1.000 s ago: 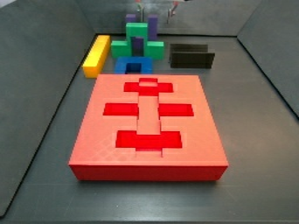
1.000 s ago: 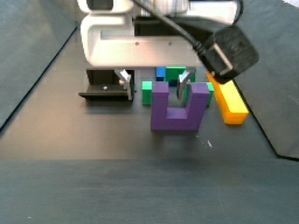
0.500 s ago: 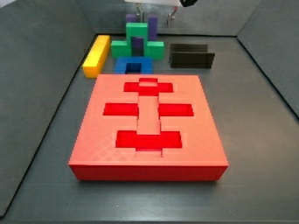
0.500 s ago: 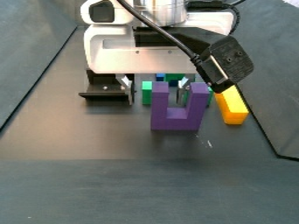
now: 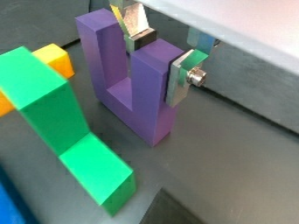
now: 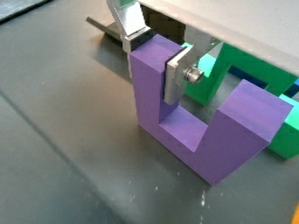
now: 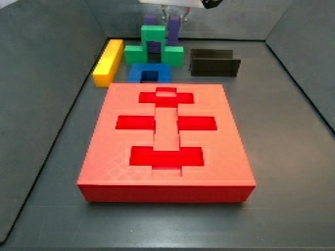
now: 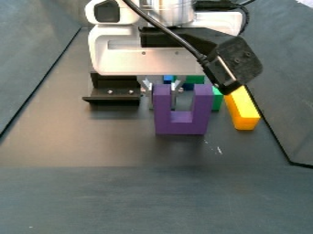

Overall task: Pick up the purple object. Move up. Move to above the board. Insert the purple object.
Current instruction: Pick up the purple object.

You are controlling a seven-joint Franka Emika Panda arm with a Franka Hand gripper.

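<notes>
The purple object (image 8: pixel 178 111) is a U-shaped block that stands upright on the dark floor with its prongs pointing up. My gripper (image 8: pixel 170 86) is over it. In both wrist views my gripper (image 5: pixel 158 52) (image 6: pixel 152 51) has its two silver fingers pressed on either side of one prong (image 5: pixel 149 66) (image 6: pixel 152 70). The other prong (image 5: pixel 98 39) stands free. The red board (image 7: pixel 164 137) with darker cross-shaped recesses lies flat, well apart from the purple object. In that side view my gripper (image 7: pixel 167 14) is at the far end, and the green block partly hides the purple object.
A green stepped block (image 7: pixel 157 44) (image 5: pixel 65 122) stands right beside the purple object. A blue block (image 7: pixel 149 72) and a yellow bar (image 7: pixel 108 61) (image 8: pixel 241 105) lie near it. The dark fixture (image 7: pixel 215 64) (image 8: pixel 110 94) stands close by. Grey walls enclose the floor.
My gripper has come down and its fingers have closed on one prong of the purple object. The purple object has shifted slightly sideways on the floor.
</notes>
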